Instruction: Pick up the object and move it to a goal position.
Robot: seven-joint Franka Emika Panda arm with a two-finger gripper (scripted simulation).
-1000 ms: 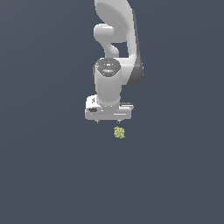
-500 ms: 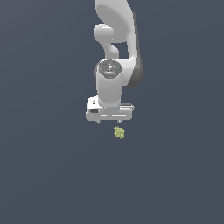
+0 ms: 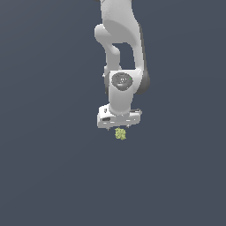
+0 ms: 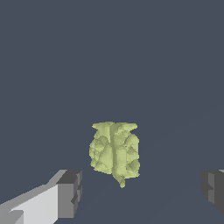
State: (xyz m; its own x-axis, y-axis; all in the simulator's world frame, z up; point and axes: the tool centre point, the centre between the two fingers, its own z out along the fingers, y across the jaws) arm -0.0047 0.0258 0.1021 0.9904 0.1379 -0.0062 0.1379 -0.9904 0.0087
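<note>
Claw (image 3: 119,126) wide open over the object (image 3: 120,133), holding nothing; grasp, lift and move to goal all pending.

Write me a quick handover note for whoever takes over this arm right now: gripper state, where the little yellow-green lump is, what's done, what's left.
Gripper: open and empty, poised just above the object.
Object: the small lumpy yellow-green thing lies on the dark grey floor; the wrist view shows it in the gap between the two dark-padded fingers, touching neither.
Done: approach and rough alignment over the object.
Left: lower, close on it, lift, and carry it to the goal position. No goal marker shows in either view.
</note>
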